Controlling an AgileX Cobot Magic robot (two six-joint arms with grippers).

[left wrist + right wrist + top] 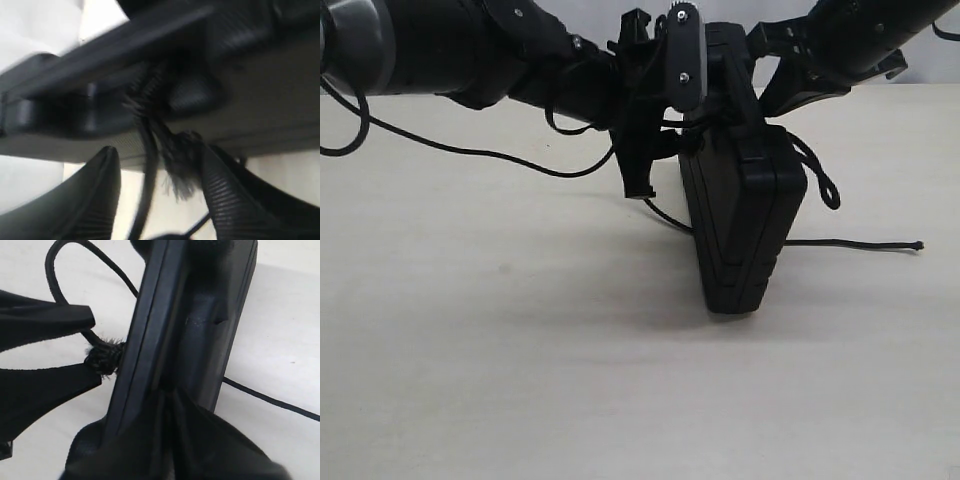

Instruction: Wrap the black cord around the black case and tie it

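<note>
The black case (pixel 745 220) stands on its narrow edge on the table, upright and slightly tilted. My right gripper (pixel 765 65) comes in from the upper right and is shut at the case's top end (pixel 170 425). The black cord (pixel 850 243) trails right across the table to its knobbed tip (pixel 918 245), with a loop (pixel 825 185) hanging beside the case. My left gripper (pixel 160 175) is open at the case's upper left side. The cord (pixel 147 165) and its frayed tuft (pixel 182 172) hang loose between the fingers (pixel 60 320). The tuft's knot (pixel 105 360) rests against the case (pixel 190 315).
The pale table (pixel 520 400) stretches wide in front of the case. A thin black cable (pixel 470 152) from the left arm sags over the table at the left. More cord (pixel 665 215) lies on the table under the left gripper.
</note>
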